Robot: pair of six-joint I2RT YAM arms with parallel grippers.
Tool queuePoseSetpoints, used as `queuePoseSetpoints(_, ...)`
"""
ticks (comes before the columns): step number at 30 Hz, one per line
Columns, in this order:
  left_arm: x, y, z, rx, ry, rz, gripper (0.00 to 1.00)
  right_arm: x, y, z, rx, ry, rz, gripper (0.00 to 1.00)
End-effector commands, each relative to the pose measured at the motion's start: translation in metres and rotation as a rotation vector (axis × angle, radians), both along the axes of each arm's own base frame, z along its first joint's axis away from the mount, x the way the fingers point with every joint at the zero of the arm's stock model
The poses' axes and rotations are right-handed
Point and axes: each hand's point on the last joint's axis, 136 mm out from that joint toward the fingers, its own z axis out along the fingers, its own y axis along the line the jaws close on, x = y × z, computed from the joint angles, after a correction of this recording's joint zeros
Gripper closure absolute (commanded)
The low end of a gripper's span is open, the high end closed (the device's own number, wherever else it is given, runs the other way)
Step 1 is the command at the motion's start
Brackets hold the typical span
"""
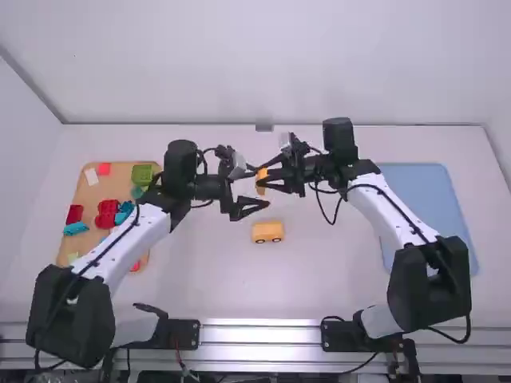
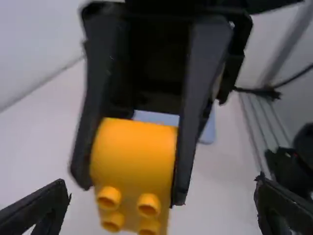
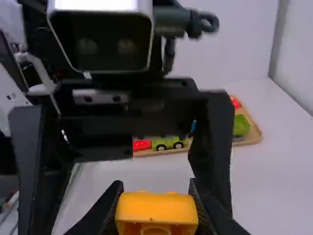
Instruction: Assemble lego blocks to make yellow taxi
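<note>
My left gripper [image 1: 256, 188] is open above the table's middle, its fingers on either side of a raised yellow-orange block [image 1: 261, 180]. My right gripper [image 1: 267, 175] is shut on that block from the other side. In the left wrist view, my left gripper [image 2: 162, 208] stands wide apart, and the block [image 2: 133, 156] has its studs exposed, clear of the left fingers. In the right wrist view, my right gripper [image 3: 156, 203] pinches the block [image 3: 155, 209] at both sides. A yellow-orange car-like piece [image 1: 267, 231] rests on the table below.
At the left, a wooden tray [image 1: 80, 209] holds red, green and teal blocks. A blue tray [image 1: 431, 191] lies at the right, partly behind the right arm. The back wall rises beyond the table's far edge.
</note>
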Motion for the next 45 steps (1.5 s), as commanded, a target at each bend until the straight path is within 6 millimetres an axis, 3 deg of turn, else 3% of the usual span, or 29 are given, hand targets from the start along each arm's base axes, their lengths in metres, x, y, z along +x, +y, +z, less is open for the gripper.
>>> queuePoseSetpoints(1, -0.013, -0.002, 0.006, -0.031, -0.062, -0.095, 0.09, -0.007, -0.003, 0.011, 0.047, -0.065, 0.045, 0.91)
queuePoseSetpoints(7, -0.014, -0.004, 0.007, -0.033, -0.076, -0.102, 0.21, -0.01, -0.002, 0.012, 0.053, -0.054, 0.056, 0.91)
queuePoseSetpoints(11, -0.01, -0.002, 0.01, -0.037, -0.093, -0.09, 0.37, -0.009, -0.003, 0.012, 0.052, -0.052, 0.053, 0.91)
queuePoseSetpoints(13, -0.007, -0.002, 0.01, -0.032, -0.1, -0.077, 0.52, -0.01, -0.002, 0.012, 0.052, -0.045, 0.054, 0.91)
queuePoseSetpoints(19, -0.003, -0.001, 0.009, -0.022, -0.099, -0.051, 0.74, -0.009, -0.003, 0.012, 0.049, -0.044, 0.05, 0.91)
queuePoseSetpoints(22, -0.008, -0.004, 0.011, -0.034, -0.102, -0.077, 0.98, -0.01, -0.002, 0.012, 0.05, -0.048, 0.052, 0.91)
queuePoseSetpoints(24, -0.007, -0.003, 0.012, -0.037, -0.103, -0.078, 0.98, -0.009, -0.003, 0.012, 0.05, -0.049, 0.049, 0.87)
queuePoseSetpoints(25, -0.007, -0.002, 0.012, -0.037, -0.102, -0.077, 0.98, -0.009, -0.003, 0.012, 0.05, -0.049, 0.049, 0.78)
queuePoseSetpoints(26, -0.007, -0.003, 0.011, -0.037, -0.101, -0.077, 0.98, -0.008, -0.003, 0.012, 0.049, -0.05, 0.048, 0.63)
queuePoseSetpoints(28, 0.001, -0.001, 0.006, -0.017, -0.049, -0.018, 0.98, -0.001, -0.002, 0.008, 0.022, -0.052, 0.01, 0.02)
queuePoseSetpoints(29, 0.014, 0.003, -0.002, 0.019, 0.009, 0.075, 0.98, 0.017, -0.002, 0.004, -0.031, -0.026, -0.088, 0.02)
queuePoseSetpoints(30, 0.014, 0.003, -0.002, 0.019, 0.009, 0.075, 0.98, 0.017, -0.002, 0.004, -0.031, -0.026, -0.088, 0.02)
queuePoseSetpoints(31, 0.029, 0.011, -0.016, 0.07, 0.07, 0.19, 0.98, 0.044, -0.008, 0.0, -0.096, 0.019, -0.253, 0.02)
queuePoseSetpoints(33, 0.048, 0.03, -0.042, 0.165, 0.192, 0.387, 0.98, 0.083, -0.033, -0.001, -0.195, 0.037, -0.561, 0.02)
queuePoseSetpoints(35, 0.054, 0.046, -0.06, 0.249, 0.253, 0.5, 0.98, 0.096, -0.055, 0.003, -0.263, 0.018, -0.743, 0.02)
queuePoseSetpoints(38, 0.055, 0.072, -0.08, 0.42, 0.34, 0.643, 0.98, 0.096, -0.078, 0.008, -0.355, -0.007, -0.917, 0.02)
queuePoseSetpoints(41, 0.05, 0.099, -0.095, 0.637, 0.414, 0.758, 0.98, 0.081, -0.092, 0.008, -0.434, -0.003, -1.034, 0.02)
queuePoseSetpoints(45, 0.03, 0.097, -0.118, 0.883, 0.394, 0.568, 0.98, 0.058, -0.085, -0.003, -0.478, -0.038, -1.009, 0.02)
